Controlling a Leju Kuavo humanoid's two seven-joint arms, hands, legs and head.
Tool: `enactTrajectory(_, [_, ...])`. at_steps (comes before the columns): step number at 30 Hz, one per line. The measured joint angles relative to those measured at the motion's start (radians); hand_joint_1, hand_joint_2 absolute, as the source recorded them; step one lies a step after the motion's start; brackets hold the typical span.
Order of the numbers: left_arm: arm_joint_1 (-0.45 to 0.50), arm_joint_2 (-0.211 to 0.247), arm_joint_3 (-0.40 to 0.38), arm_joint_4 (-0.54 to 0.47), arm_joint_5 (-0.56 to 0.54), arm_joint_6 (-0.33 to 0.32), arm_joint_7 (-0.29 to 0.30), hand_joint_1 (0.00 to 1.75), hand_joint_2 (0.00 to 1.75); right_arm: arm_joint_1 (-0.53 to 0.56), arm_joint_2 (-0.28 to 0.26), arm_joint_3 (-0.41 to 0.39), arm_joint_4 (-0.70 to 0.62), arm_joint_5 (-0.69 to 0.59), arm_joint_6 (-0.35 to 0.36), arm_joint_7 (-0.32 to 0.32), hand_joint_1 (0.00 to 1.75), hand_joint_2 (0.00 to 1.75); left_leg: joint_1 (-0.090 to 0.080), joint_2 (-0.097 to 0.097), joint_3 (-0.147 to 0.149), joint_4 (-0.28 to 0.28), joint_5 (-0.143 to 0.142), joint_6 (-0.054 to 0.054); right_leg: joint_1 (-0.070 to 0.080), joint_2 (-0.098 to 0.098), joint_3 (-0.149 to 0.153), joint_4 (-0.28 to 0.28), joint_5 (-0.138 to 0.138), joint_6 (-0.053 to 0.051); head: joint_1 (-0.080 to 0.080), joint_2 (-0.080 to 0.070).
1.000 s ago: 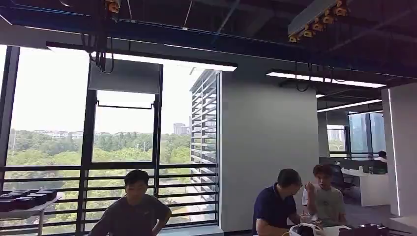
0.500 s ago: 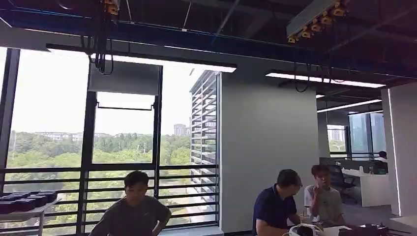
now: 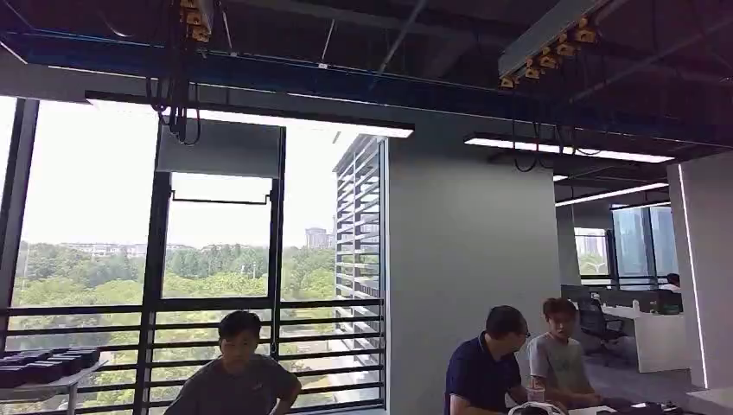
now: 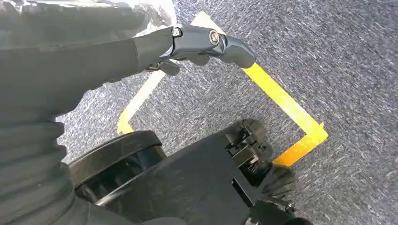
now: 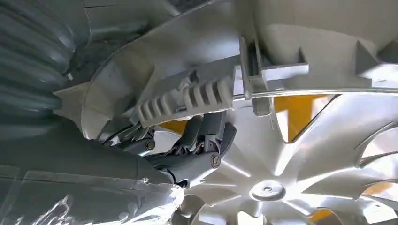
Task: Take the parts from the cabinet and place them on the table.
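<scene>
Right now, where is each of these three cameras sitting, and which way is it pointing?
Head view: high on the robot, facing forward at tall windows and three seated people; none of its body shows.
Left wrist view: behind the left hand, looking down at grey carpet with yellow floor tape.
Right wrist view: behind the right hand, whose fingers grip a silver ribbed plastic fan-like part.
Shared: yellow shows in both wrist views.

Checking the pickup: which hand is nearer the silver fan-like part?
Right. The right hand grips the silver fan-like part; the left hand hangs over carpet.
</scene>
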Motion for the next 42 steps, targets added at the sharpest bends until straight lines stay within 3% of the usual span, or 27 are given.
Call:
enactTrajectory(9, [-0.010, -0.002, 0.004, 0.001, -0.011, -0.004, 0.003, 0.00, 1.75, -0.059, 0.073, 0.078, 0.133, 0.040, -0.008, 0.039, 1.75, 1.75, 0.000, -0.001, -0.001, 0.000, 0.006, 0.000, 0.000, -0.001, 0.000, 0.000, 0.006, 0.000, -0.001, 0.000])
enactTrajectory(14, [-0.014, -0.003, 0.004, 0.001, -0.021, -0.019, 0.005, 0.00, 1.75, -0.066, 0.093, 0.127, 0.197, 0.163, -0.009, 0.122, 1.75, 1.75, -0.001, -0.002, -0.003, 0.000, 0.008, 0.002, 0.000, -0.003, -0.002, 0.000, 0.008, 0.002, 0.000, 0.000])
enactTrajectory(20, [-0.011, -0.008, 0.004, 0.001, -0.034, -0.028, 0.018, 0.00, 1.75, -0.068, 0.097, 0.178, 0.268, 0.255, -0.086, 0.208, 1.75, 1.75, -0.001, -0.002, -0.006, 0.000, 0.008, 0.003, -0.001, -0.003, -0.004, 0.000, 0.009, 0.001, 0.000, 0.000])
enactTrajectory(25, [-0.004, -0.010, 0.004, 0.001, -0.034, -0.031, 0.021, 0.00, 1.75, -0.073, 0.098, 0.196, 0.292, 0.259, -0.103, 0.218, 1.75, 1.75, -0.001, -0.001, -0.002, 0.000, 0.005, 0.002, 0.000, -0.001, -0.001, -0.001, 0.006, 0.002, -0.001, 0.000])
enactTrajectory(32, [-0.001, -0.011, 0.006, 0.002, -0.035, -0.039, 0.024, 0.00, 1.75, -0.093, 0.097, 0.204, 0.324, 0.278, -0.179, 0.305, 1.75, 1.75, 0.000, -0.002, -0.001, -0.001, 0.007, 0.002, 0.000, -0.002, 0.000, -0.001, 0.007, 0.001, 0.001, 0.000])
enactTrajectory(37, [-0.001, -0.012, 0.019, 0.003, -0.035, -0.040, 0.022, 0.00, 1.75, -0.114, 0.088, 0.190, 0.340, 0.289, -0.200, 0.305, 1.75, 1.75, -0.001, 0.001, -0.009, 0.000, 0.011, 0.000, 0.000, 0.004, -0.008, -0.001, 0.015, 0.002, -0.002, 0.000])
enactTrajectory(38, [-0.001, -0.012, 0.020, 0.003, -0.035, -0.040, 0.022, 0.00, 1.75, -0.113, 0.085, 0.190, 0.342, 0.294, -0.204, 0.303, 0.00, 0.00, 0.000, 0.001, -0.009, 0.000, 0.011, 0.000, 0.000, 0.004, -0.008, -0.001, 0.015, 0.002, -0.002, 0.000])
enactTrajectory(42, [0.004, -0.013, 0.021, 0.008, -0.058, -0.029, 0.043, 0.00, 1.75, -0.114, 0.084, 0.180, 0.345, 0.313, -0.206, 0.305, 0.00, 0.00, 0.000, 0.002, -0.010, 0.000, 0.010, 0.000, 0.000, 0.004, -0.009, -0.001, 0.014, 0.001, -0.001, 0.000])
